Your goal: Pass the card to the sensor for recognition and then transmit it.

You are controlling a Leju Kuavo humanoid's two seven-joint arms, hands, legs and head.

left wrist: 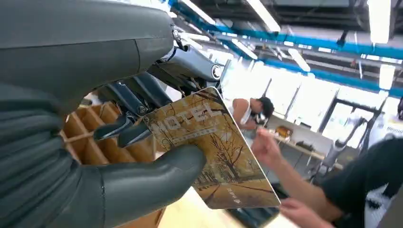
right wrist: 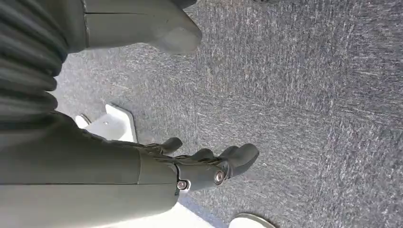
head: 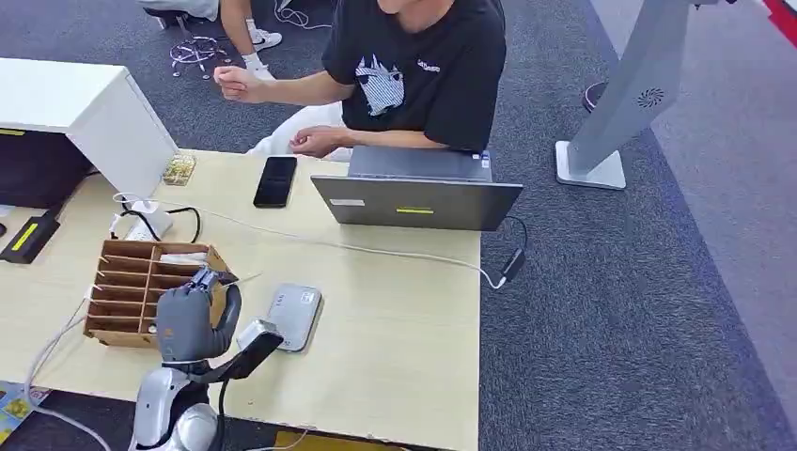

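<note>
Card: while pinched between thumb and fingers of the left hand (left wrist: 95, 156), card (left wrist: 214, 152) reads "HOTEL" over an autumn tree scene, tilted, raised above the counter (head: 395, 301).
Left hand: seen from the head view (head: 193, 319) just beside the wooden divider box (head: 132, 287), over the counter's near edge.
Sensor: grey flat reader (head: 294, 315) lying on the counter, just right of the left hand, apart from the card.
Right hand: (right wrist: 209, 166) hanging over grey carpet (right wrist: 309, 95), fingers loosely apart, holding nothing.
Person: seated across the counter in a black shirt (head: 423, 66), behind a laptop (head: 418, 193); black phone (head: 275, 180) lying nearby.
</note>
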